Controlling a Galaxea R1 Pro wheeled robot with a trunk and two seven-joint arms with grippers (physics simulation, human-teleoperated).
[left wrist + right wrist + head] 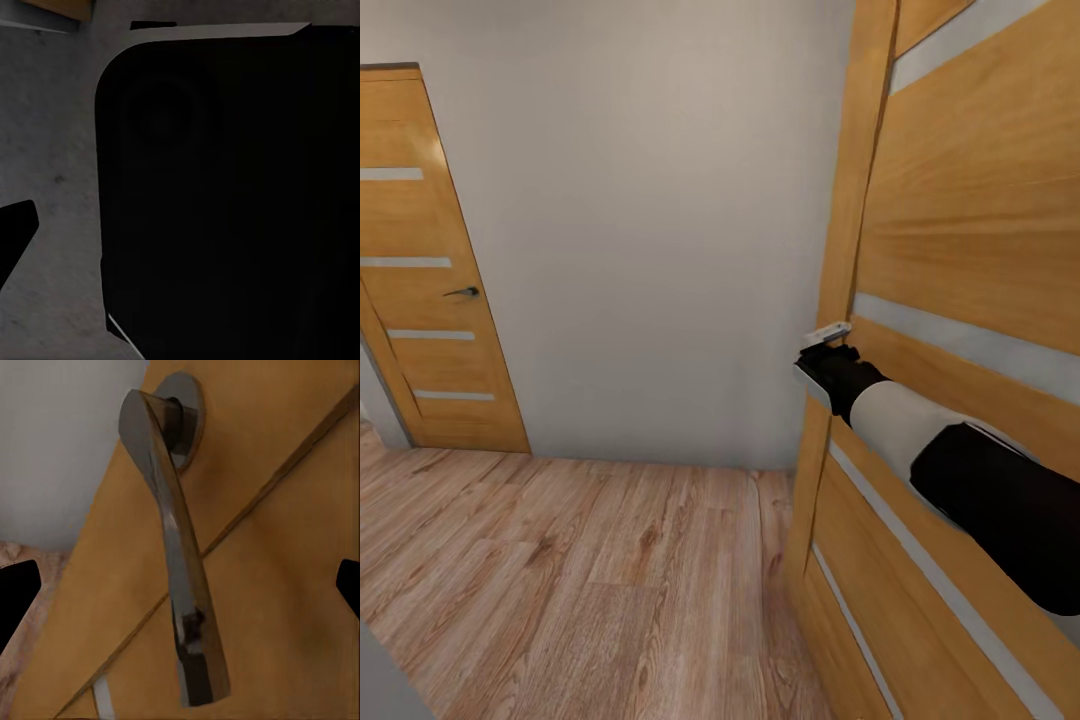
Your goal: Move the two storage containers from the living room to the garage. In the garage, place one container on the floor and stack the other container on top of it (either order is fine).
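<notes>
Head view: we're in transit, facing a wood door [970, 250] on plank flooring [560, 580], a second door [430, 260] well off to the left. Right pincer [180, 600] is spread wide, its tips either side of the handle [176, 547], nothing gripped. Left pincer: can't tell. No containers visible, so we judge hauling and stacking are both still left.

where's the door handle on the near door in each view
Head view: the door handle pokes out by the right gripper, at the door's edge.
Right wrist view: the handle runs down the centre.
Left wrist view: I can't make it out.
Shared landmark: the wooden door.
</notes>
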